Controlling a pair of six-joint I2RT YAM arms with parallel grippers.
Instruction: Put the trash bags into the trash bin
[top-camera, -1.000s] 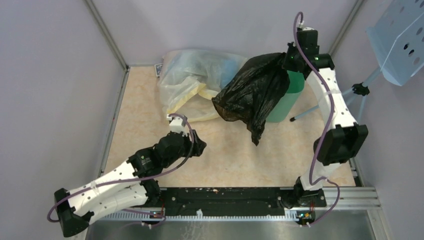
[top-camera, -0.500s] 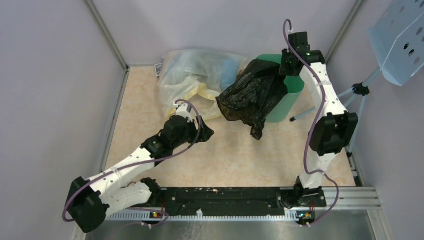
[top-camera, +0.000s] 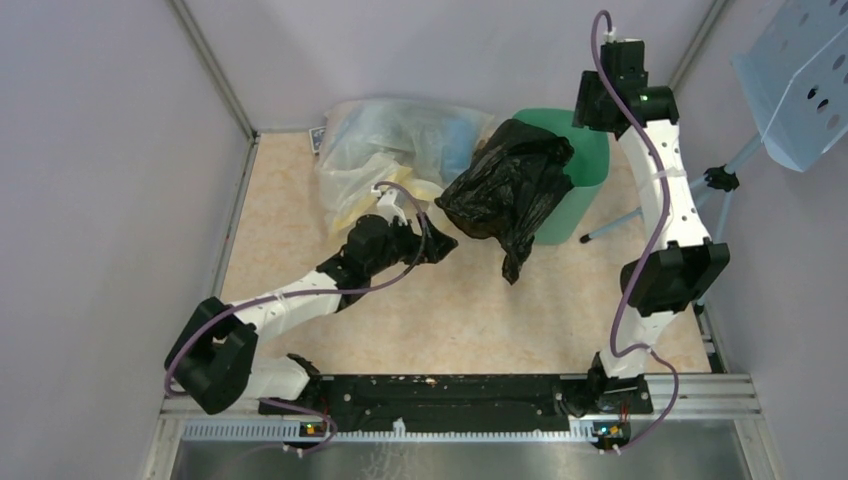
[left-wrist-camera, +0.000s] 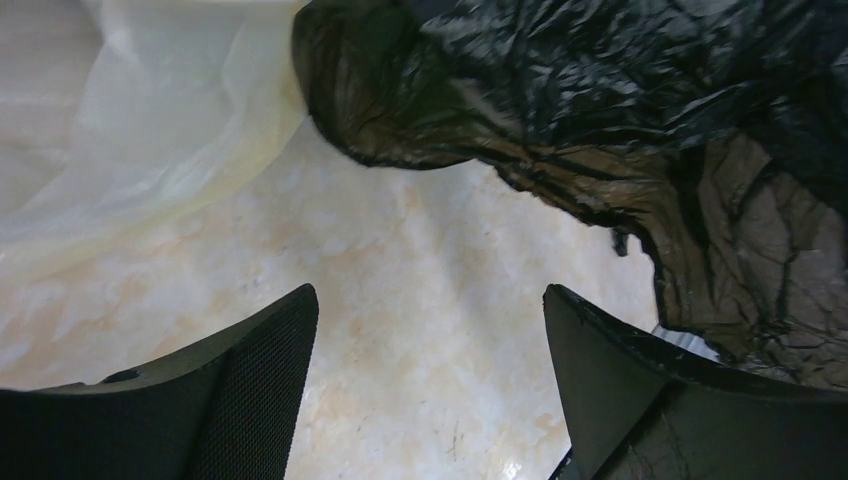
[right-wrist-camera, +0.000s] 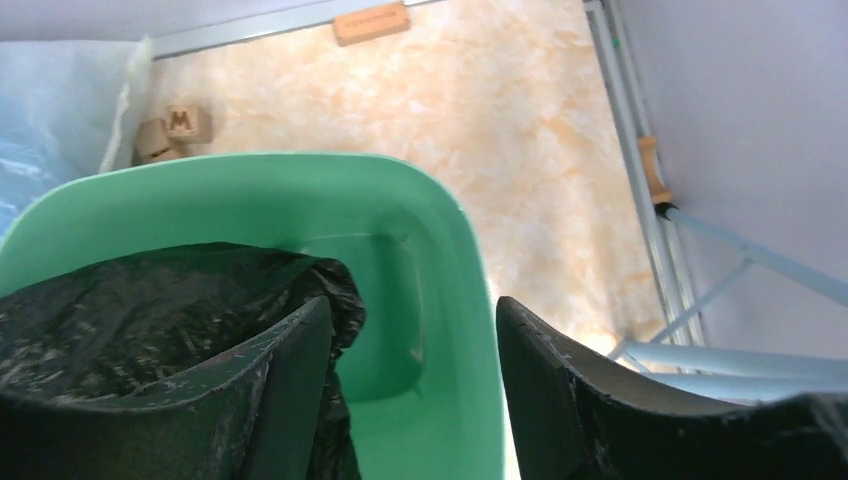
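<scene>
Trash bag (top-camera: 508, 190), black and crinkled, is draped over the left rim of the mint-green trash bin (top-camera: 588, 170) at the back right of the desk (top-camera: 450, 320). The right wrist view shows its upper edge (right-wrist-camera: 150, 310) folded over the rim into the bin's mouth (right-wrist-camera: 420, 260). Most of the bag hangs outside down the bin's wall, and a thin tail points down toward the desk.

The right gripper (right-wrist-camera: 410, 305) hangs over the bin's mouth with its fingers (right-wrist-camera: 600, 390) spread wide. It holds nothing; its left finger stands just over the bag's edge, and whether they touch cannot be told.

The left gripper (left-wrist-camera: 430, 295) is low over the desk, reaching toward the bag's lower left side. Its fingers (left-wrist-camera: 240, 380) are also wide apart and empty, and the bag's hanging edge (left-wrist-camera: 560, 150) lies just ahead of them, apart from the tips. A translucent bag (top-camera: 385, 150) lies beside the black one on the left. Small wooden blocks (right-wrist-camera: 170, 128) sit behind the bin.
</scene>
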